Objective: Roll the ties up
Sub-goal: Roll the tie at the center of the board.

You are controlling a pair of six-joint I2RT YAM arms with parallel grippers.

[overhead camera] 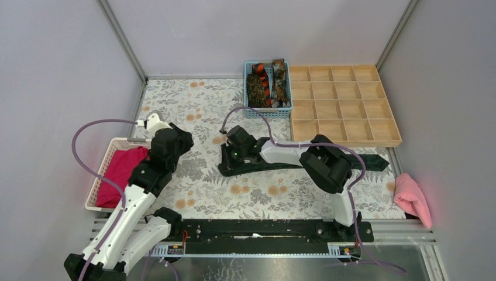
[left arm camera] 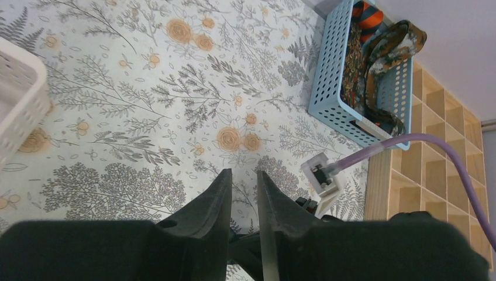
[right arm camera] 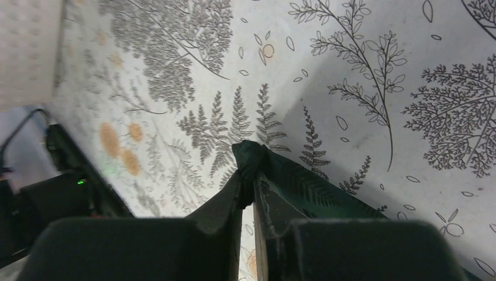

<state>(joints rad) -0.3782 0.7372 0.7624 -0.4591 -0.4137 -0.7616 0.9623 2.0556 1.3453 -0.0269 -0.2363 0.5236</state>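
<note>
Dark green tie [overhead camera: 371, 162] lies stretched out on the floral tablecloth [overhead camera: 199, 105], running left to right just in front of the wooden compartment tray [overhead camera: 345, 140]. On my top view its left end sits under the right gripper [overhead camera: 225, 158]. The right wrist feed shows me that gripper's fingertips [right arm camera: 237, 184] pinched tight on the tie's end, with the fabric bunched at the tips and the rest of the strip trailing back along the cloth.

The left gripper [left arm camera: 243, 172] hovers over bare tablecloth, well apart from the tie. Its fingers stand slightly parted with nothing between them, and I see the printed flowers and dark parts of the right gripper through the gap.

The other ties stay bundled in the blue basket [overhead camera: 266, 112] at the far edge, touching the tray's left side: an orange-and-black striped tie [overhead camera: 263, 82] among mottled brown ties [overhead camera: 255, 91]. A white basket [overhead camera: 96, 187] at the left holds a magenta cloth [overhead camera: 120, 170], and a pale pink cloth [overhead camera: 412, 199] lies at the right edge.
</note>
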